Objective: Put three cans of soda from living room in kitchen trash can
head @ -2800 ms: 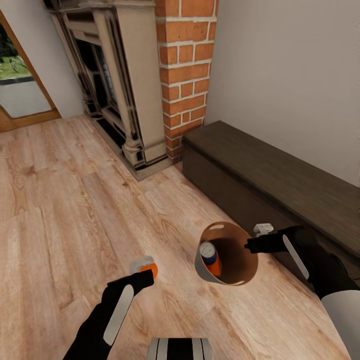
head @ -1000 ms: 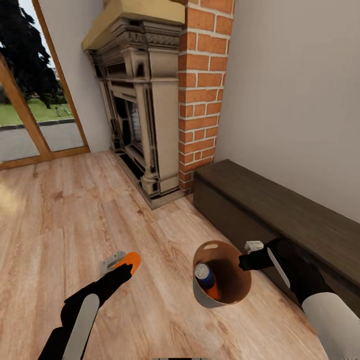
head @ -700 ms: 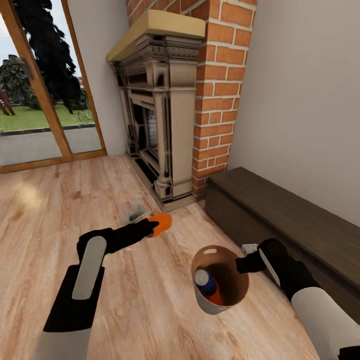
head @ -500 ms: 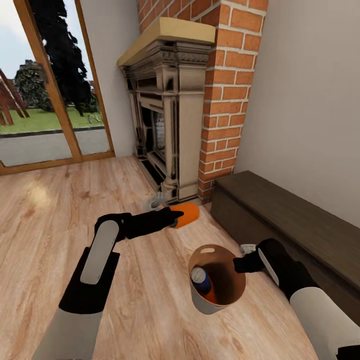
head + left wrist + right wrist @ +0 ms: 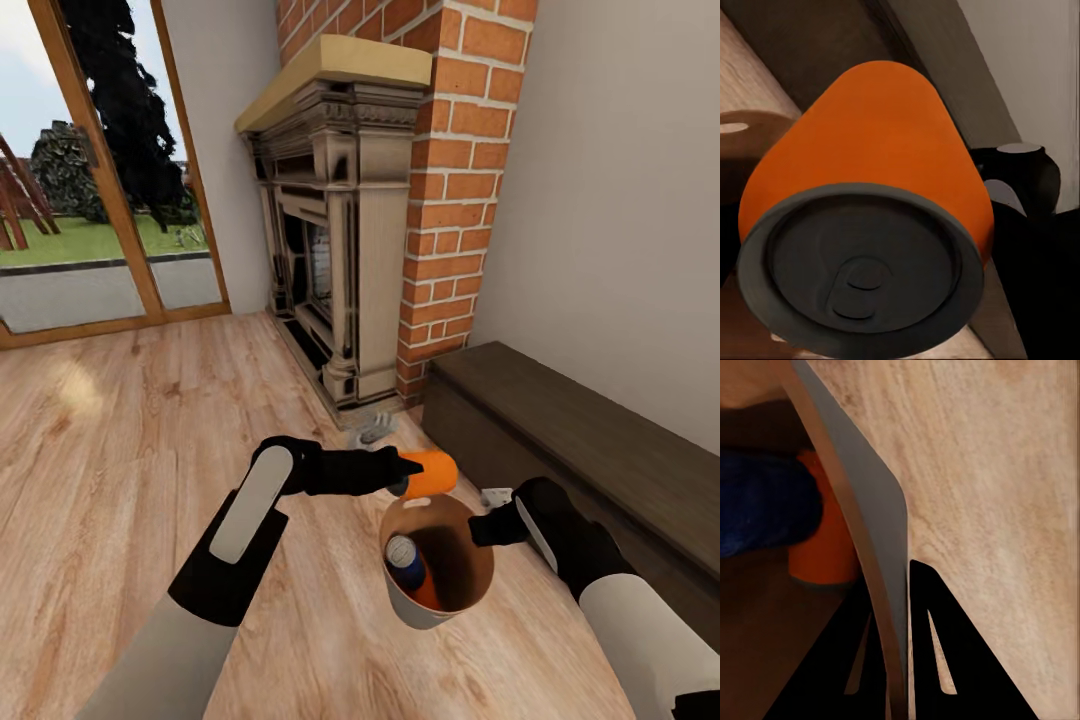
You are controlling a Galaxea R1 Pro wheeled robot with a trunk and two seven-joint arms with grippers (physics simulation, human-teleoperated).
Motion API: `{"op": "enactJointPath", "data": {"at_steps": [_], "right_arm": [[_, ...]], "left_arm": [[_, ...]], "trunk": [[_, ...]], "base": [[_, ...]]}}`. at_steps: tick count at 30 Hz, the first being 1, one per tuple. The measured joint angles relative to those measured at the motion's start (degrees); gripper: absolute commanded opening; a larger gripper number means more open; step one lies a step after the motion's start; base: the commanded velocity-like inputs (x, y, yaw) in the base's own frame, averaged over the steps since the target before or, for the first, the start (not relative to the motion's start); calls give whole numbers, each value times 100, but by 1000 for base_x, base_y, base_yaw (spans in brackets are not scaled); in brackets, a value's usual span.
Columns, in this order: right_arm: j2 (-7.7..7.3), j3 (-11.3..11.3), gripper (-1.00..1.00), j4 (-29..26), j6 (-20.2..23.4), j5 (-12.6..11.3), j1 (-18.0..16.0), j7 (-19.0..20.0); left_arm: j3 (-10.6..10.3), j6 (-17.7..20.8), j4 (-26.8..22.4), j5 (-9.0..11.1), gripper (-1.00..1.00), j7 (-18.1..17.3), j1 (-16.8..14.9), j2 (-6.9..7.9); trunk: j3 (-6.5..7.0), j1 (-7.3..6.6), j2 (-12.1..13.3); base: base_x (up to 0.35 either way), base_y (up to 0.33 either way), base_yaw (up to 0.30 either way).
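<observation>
In the head view my left gripper [image 5: 403,476] is shut on a bright orange can of soda [image 5: 436,474], held lying sideways just above the far rim of the tash can [image 5: 404,596]. The pail hangs tilted above the wood floor, and my right gripper [image 5: 483,528] is shut on its right rim. A dark blue can [image 5: 404,560] and a second orange can [image 5: 430,594] lie inside. In the left wrist view the held can [image 5: 874,165] is close up, end first. In the right wrist view my right gripper [image 5: 896,660] pinches the pail's grey wall [image 5: 862,502], with the blue can [image 5: 761,514] and orange can [image 5: 825,559] inside.
A long dark wooden bench [image 5: 590,440] runs along the right wall, just behind the pail. A stone fireplace [image 5: 340,240] with a red-brick column [image 5: 455,190] stands ahead. A glass door [image 5: 90,230] is at the left. Wood floor [image 5: 110,440] spreads out to the left.
My left arm has carried the orange can rightward, from the floor side to just above the pail's far rim. The right gripper keeps its hold on the pail. The camera tilted up earlier.
</observation>
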Motion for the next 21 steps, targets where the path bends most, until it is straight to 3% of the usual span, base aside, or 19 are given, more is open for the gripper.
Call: {"op": "enactJointPath", "data": {"at_steps": [2,6,14,20,21], "right_arm": [[1,0,-100,0,5,-28,0,3],[1,0,-100,0,7,-37,0,3],[1,0,-100,-1,6,-37,0,-5],[8,4,-100,0,6,-34,0,-6],[9,6,-100,0,8,-41,0,-11]], "left_arm": [[-15,4,38,312,-100,219,16,0],[-24,-13,65,677,-100,881,137,0],[-134,-44,505,765,-100,1126,240,-4],[-511,-214,709,838,-100,1140,225,-28],[-573,-269,724,961,-100,1130,215,-34]], "trunk": [[0,0,0],[0,0,0],[0,0,0],[0,0,0],[0,0,0]], "base": [[0,0,0],[0,0,0],[0,0,0],[0,0,0],[0,0,0]]}}
